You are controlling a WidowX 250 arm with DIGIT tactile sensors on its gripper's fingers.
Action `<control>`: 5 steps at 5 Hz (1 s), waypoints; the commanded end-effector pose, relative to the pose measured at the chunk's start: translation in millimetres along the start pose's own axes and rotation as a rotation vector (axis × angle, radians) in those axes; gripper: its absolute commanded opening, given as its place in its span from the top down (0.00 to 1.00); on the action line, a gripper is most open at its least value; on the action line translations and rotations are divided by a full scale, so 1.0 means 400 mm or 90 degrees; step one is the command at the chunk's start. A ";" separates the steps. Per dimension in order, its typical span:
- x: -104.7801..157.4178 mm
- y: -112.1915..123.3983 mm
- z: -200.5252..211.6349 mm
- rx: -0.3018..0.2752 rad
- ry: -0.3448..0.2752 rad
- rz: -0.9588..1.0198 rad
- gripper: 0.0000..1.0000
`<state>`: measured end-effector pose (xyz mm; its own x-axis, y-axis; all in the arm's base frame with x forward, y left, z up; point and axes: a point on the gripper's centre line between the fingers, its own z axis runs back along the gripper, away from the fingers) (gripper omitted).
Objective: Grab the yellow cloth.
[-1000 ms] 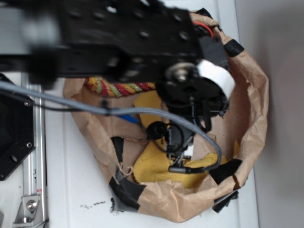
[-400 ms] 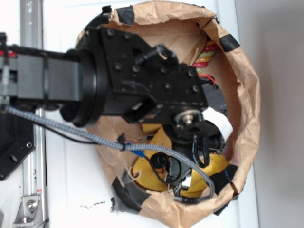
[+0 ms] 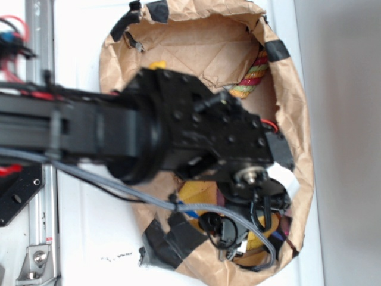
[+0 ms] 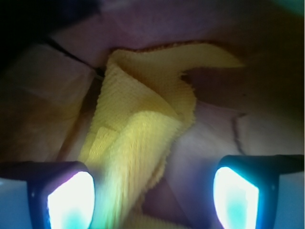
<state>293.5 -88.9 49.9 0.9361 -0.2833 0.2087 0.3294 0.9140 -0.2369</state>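
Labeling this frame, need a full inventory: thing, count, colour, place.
yellow cloth: 1, bright yellow, crumpled inside the bag, lying between the pincer fingers
paper bag: 1, brown, on the white table, rim rolled open, black tape patches
rope: 1, red, yellow and green, inside the bag at its upper right wall
table: 1, white, under the bag
metal rail: 1, silver, left edge
cable: 1, grey, from the left edge to the wrist
arm: 1, black, over the bag
pincer: 1, open, fingers either side of the cloth
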 end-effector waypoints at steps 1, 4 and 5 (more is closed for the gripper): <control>-0.005 -0.075 -0.056 -0.003 0.025 -0.002 1.00; -0.009 -0.047 -0.019 -0.031 -0.001 0.016 1.00; 0.007 -0.035 0.061 0.011 -0.028 0.000 1.00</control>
<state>282.0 -89.7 55.9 0.9447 -0.2776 0.1744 0.3137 0.9201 -0.2347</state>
